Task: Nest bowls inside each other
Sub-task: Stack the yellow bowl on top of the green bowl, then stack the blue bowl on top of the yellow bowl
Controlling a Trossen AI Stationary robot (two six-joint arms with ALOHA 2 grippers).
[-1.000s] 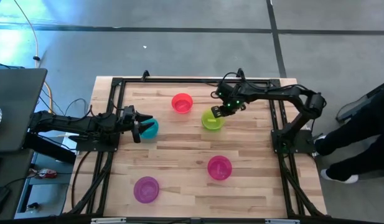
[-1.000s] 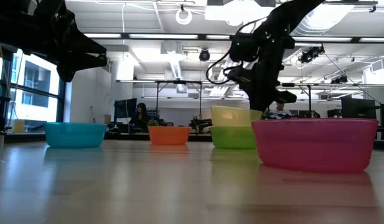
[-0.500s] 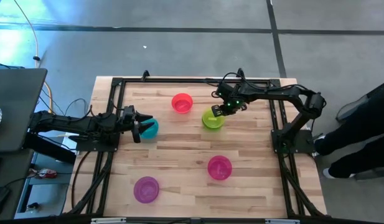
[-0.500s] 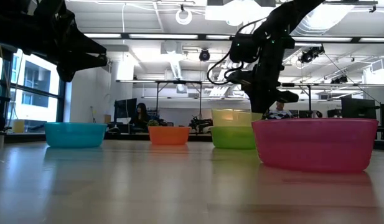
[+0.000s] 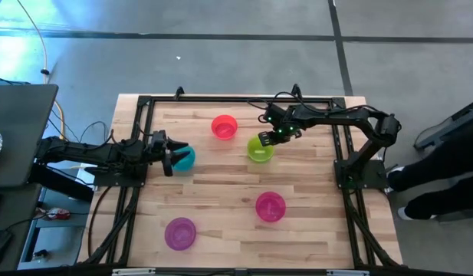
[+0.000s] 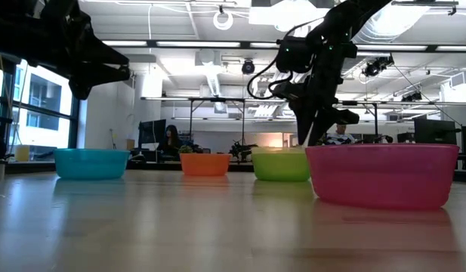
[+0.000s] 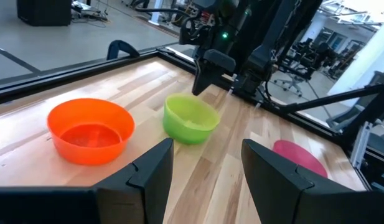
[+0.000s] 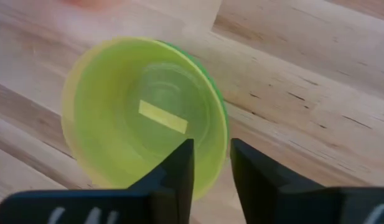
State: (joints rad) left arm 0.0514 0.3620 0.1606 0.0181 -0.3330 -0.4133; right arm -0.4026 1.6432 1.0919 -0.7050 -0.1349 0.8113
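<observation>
Two dark arms work over the wooden table; left arm comes in from the table's left edge, right arm from the far right side, reaching toward centre.

Six bowls on the tabletop, five spots (two are stacked); purple bowl sits near the front-left, magenta-pink bowl front-centre and closest to the low cam, red bowl at the back, teal bowl at left-centre, green bowl right of the red one; yellow bowl sits nested inside the green, only a thin green rim showing round one side in the right wrist view.

Right gripper hangs over the far-right rim of the green/yellow stack; its fingers stand a little apart w/ the stack's rim between them, yet whether they pinch it I can't tell.

Left gripper is well above the teal bowl, over its left part; fingers part open, nothing btwn them; past them, in the left wrist view, the red bowl (looks orange there) and the green stack w/ the right arm above it.
</observation>
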